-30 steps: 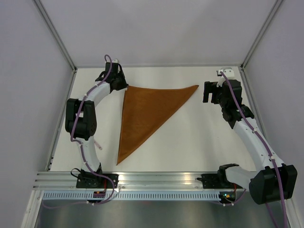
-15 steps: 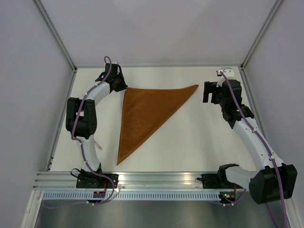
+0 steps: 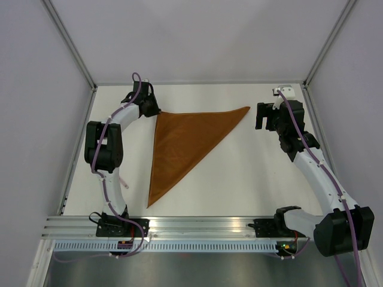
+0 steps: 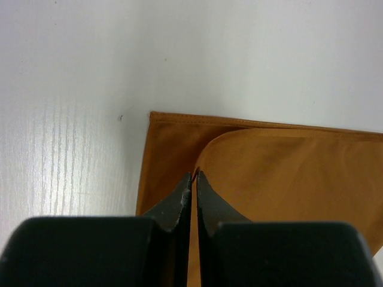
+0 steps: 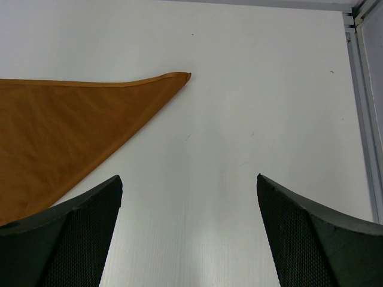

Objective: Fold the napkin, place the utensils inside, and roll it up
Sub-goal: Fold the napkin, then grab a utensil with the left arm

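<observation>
The rust-orange napkin lies folded into a triangle on the white table, one point far right and one toward the near edge. My left gripper sits low at its far-left corner. In the left wrist view the gripper is shut, and the napkin's upper layer curls up to its tips, pinched there. My right gripper hovers open just right of the napkin's right tip; in the right wrist view this gripper has only bare table between its fingers, and the napkin lies to the left. The end of one utensil shows on the table beside my left forearm.
White enclosure walls ring the table, with metal corner posts at the back. An aluminium rail runs along the near edge, where both arm bases are mounted.
The left arm's elbow has shifted slightly. The napkin's far-left corner has come down slightly with the left gripper, and the right arm looks the same as before.
</observation>
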Available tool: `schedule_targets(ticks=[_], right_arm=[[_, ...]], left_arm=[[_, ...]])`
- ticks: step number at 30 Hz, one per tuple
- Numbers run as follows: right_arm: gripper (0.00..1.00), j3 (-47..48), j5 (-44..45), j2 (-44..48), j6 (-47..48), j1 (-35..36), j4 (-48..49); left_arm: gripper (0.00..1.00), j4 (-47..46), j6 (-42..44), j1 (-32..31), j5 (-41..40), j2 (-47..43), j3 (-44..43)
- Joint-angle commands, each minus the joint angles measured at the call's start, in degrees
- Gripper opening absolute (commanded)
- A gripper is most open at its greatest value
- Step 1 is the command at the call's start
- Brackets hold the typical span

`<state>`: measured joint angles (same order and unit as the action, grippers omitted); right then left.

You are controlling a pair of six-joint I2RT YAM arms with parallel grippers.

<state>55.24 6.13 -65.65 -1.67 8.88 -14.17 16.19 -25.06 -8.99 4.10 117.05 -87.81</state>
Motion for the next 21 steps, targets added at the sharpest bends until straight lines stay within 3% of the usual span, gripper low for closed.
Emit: schedule_targets(ticks=[1, 2, 6, 9, 15, 21], right_arm=[[0.98, 1.3, 0.1, -0.2, 0.4, 0.2, 0.6], [0.98, 1.3, 0.0, -0.2, 0.4, 0.2, 0.6], [0.98, 1.4, -0.2, -0.1, 0.4, 0.2, 0.4], [0.98, 1.4, -0.3, 0.1, 0.4, 0.3, 0.3], [0.98, 1.4, -1.4, 1.0, 0.3, 0.3, 0.3], [0.98, 1.2, -2.8, 2.0, 0.1, 0.3, 0.1]], left_arm=[[0.11, -0.2, 1.9, 0.6, -1.1, 1.0, -2.6], [0.16, -0.7, 1.9, 0.7, -1.3, 1.1, -2.6], [0.64, -3.2, 1.6, 0.7, -3.9, 0.0, -1.1], [0.74, -3.2, 1.2, 0.8, -8.0, -2.0, 0.8], [0.74, -3.5, -6.3, 0.7, -19.0, -16.8, 16.6], [0.68, 4.5, -17.0, 0.8, -30.2, -32.6, 31.4]])
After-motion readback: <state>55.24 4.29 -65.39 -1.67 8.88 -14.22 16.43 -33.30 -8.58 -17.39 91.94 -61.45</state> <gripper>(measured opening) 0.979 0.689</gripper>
